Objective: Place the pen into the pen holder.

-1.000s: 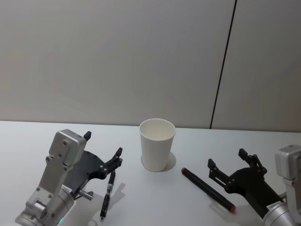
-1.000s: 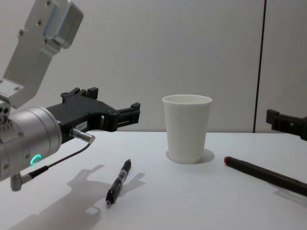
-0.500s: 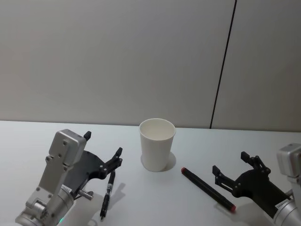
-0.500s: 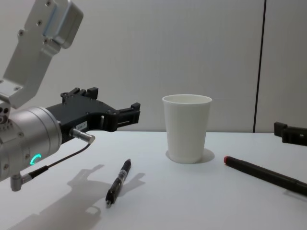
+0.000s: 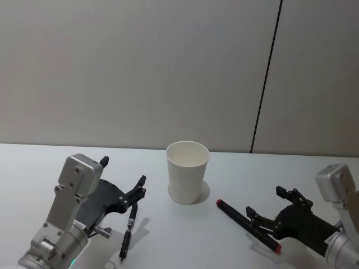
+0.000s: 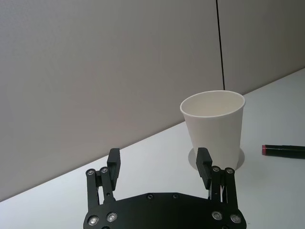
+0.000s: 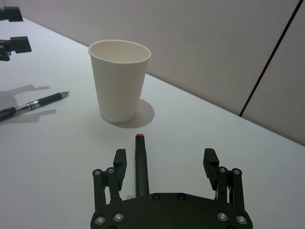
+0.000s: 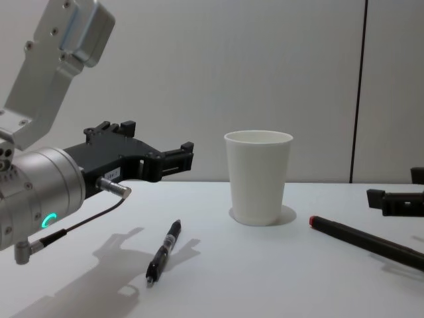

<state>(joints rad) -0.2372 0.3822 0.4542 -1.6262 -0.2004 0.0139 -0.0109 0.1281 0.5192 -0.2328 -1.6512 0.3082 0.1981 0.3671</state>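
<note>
The pen holder, a white paper cup (image 5: 187,172), stands upright mid-table, also in the chest view (image 8: 258,177). A thick black pen with red ends (image 5: 247,225) lies to its right. My right gripper (image 5: 265,202) hovers open just above this pen's near half, its fingers either side of the barrel (image 7: 141,167) in the right wrist view. A slim black ballpoint pen (image 5: 128,234) lies left of the cup. My left gripper (image 5: 123,171) hangs open above the ballpoint's far end, pointing at the cup (image 6: 213,124).
The white table (image 5: 185,241) runs to a grey wall with a dark vertical seam (image 5: 266,73). Bare tabletop lies in front of the cup and between the two pens.
My right gripper has dropped lower and swung in over the red-ended pen, staying open. The left arm, the cup and both pens have not moved.
</note>
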